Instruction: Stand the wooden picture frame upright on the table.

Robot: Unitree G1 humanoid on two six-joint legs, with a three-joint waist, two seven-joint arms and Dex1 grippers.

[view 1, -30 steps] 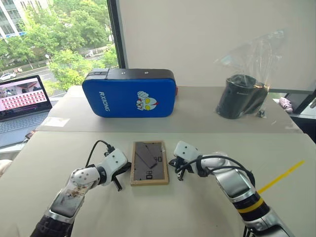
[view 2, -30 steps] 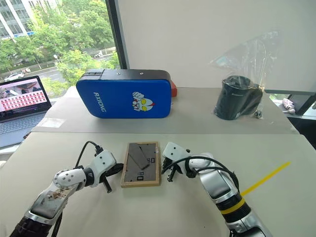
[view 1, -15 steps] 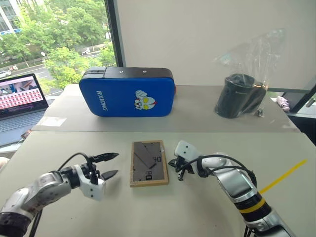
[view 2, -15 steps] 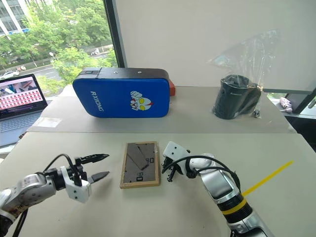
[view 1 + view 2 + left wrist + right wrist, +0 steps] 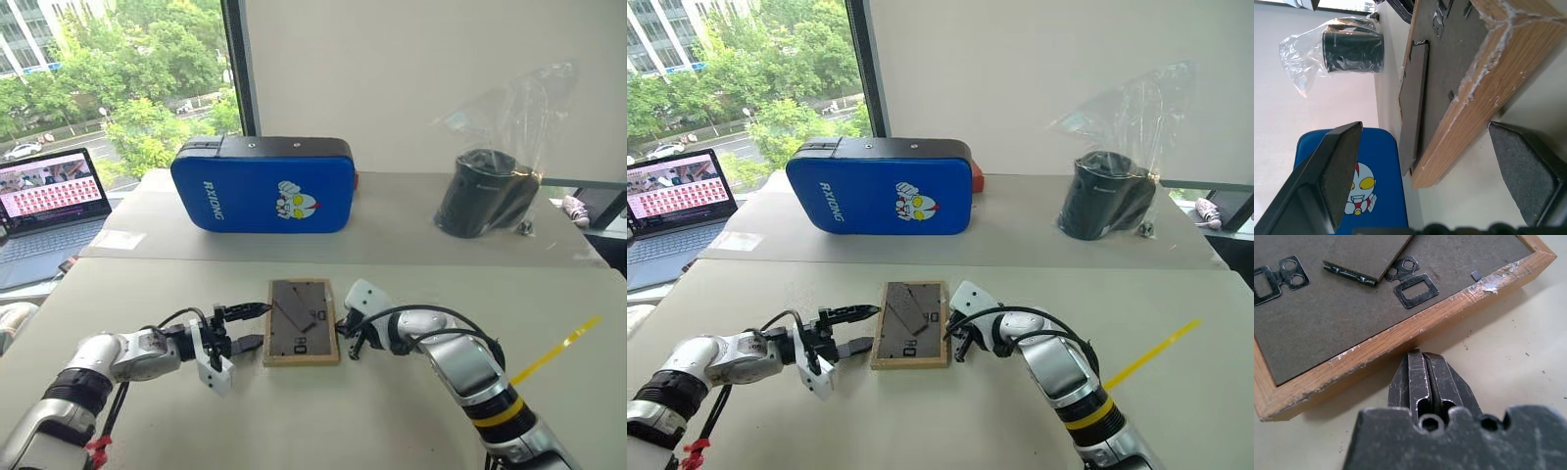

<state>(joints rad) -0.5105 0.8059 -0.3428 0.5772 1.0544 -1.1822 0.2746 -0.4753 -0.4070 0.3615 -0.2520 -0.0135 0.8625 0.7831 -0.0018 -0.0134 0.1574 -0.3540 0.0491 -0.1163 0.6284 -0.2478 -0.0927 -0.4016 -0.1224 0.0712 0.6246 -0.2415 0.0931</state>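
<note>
The wooden picture frame lies flat on the table, dark backing and stand flap facing up. My left gripper is open at the frame's left edge. Its two fingers are spread one above the other, and that edge of the frame sits between them, with nothing gripped. At the frame's right edge my right gripper is shut, its fingertips pressed against the light-wood rim near its middle.
A big blue pad stands on the rear table behind the frame. To the back right is a black cylinder in a clear plastic bag. An open laptop sits at far left, and a yellow tape strip lies on the right.
My left gripper pulled back to the left and opened, then came in to the frame's left edge. The right gripper stayed shut at the right edge. The frame has not moved.
</note>
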